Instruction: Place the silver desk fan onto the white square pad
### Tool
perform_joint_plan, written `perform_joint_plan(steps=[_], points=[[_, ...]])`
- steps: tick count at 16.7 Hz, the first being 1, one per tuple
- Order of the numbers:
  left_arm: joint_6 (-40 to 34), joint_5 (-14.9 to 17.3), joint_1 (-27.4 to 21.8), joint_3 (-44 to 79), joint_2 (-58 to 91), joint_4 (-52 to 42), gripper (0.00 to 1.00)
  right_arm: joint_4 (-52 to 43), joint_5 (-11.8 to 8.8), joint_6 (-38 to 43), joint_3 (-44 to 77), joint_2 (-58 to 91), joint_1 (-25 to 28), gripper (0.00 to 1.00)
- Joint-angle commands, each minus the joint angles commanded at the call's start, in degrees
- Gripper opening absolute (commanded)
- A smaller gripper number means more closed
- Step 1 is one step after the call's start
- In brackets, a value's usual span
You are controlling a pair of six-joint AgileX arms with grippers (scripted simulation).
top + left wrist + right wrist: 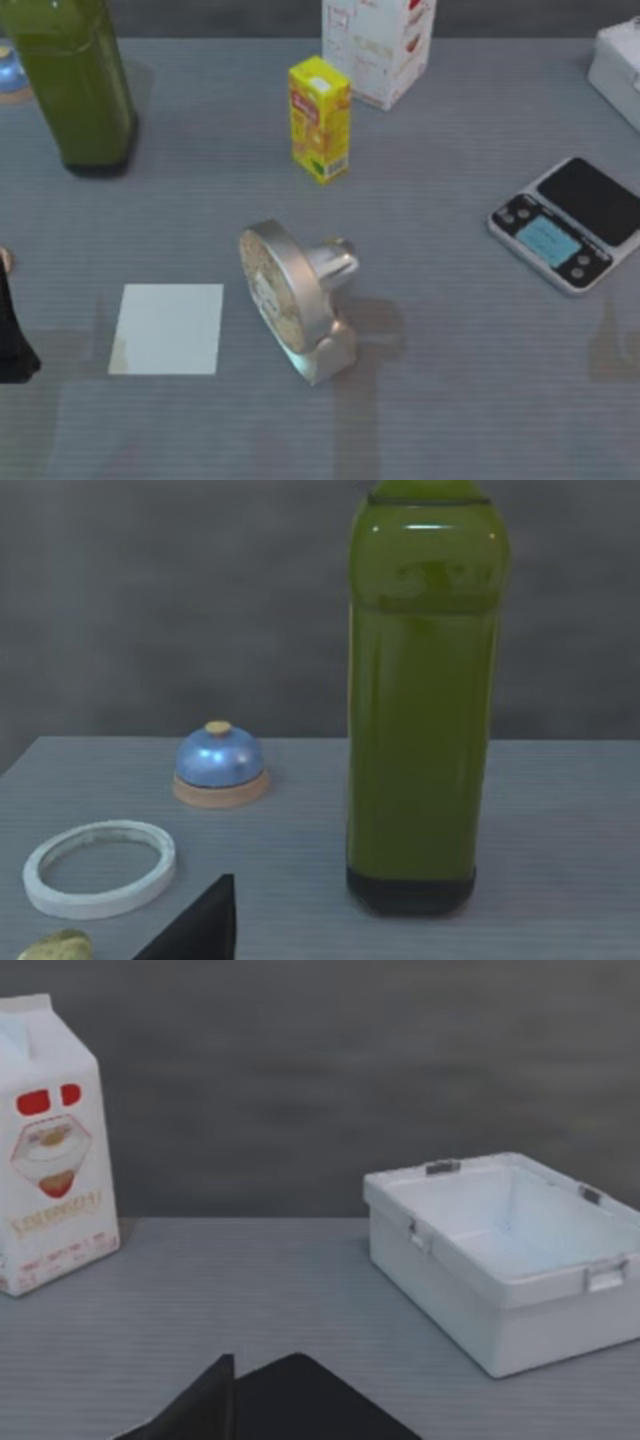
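A: Nearest your top camera is the green bottle (75,80), tall at the far left corner. Log the grippers first.

B: You see only a dark sliver of the left arm (15,335) at the table's left edge, beside the white square pad (168,328). Whether its fingers are open, you cannot tell, and nothing is in them. The right gripper is not in the top view; its wrist view shows only a dark edge of it, so its fingers cannot be told either.

A: Where is the work piece?

B: The silver desk fan (295,305) stands mid-table, just right of the pad and not touching it, beige face turned toward the pad, motor knob pointing away.

A: Handling?

B: Judged rigid metal, fairly heavy, shiny, so likely slippery. The thin disc may rock. You would do best to pinch the disc rim across its thickness from above, or the chunky foot.

A: Room?

B: Open table lies all round fan and pad. The yellow juice box (320,118), white carton (378,45) and grey scale (568,222) stand well apart. The pad sits near the left edge, so come in from the right.
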Motion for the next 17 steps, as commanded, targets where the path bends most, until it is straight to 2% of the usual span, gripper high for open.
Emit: perform_joint_plan(steps=[4, 8, 12, 17], points=[[-1.2, 0.1, -0.9, 1.7, 1.8, -1.8, 1.00, 0.0, 0.0, 0.0, 0.0, 0.0, 0.0, 1.00], [-8.5, 0.1, -5.3, 12.2, 12.6, -11.8, 1.00, 0.0, 0.0, 0.0, 0.0, 0.0, 0.0, 1.00], [-20.4, 0.0, -11.8, 31.1, 32.0, -27.0, 1.00, 0.0, 0.0, 0.0, 0.0, 0.0, 0.0, 1.00], [-38.3, 0.1, -21.4, 61.1, 62.6, -47.9, 1.00, 0.0, 0.0, 0.0, 0.0, 0.0, 0.0, 1.00]])
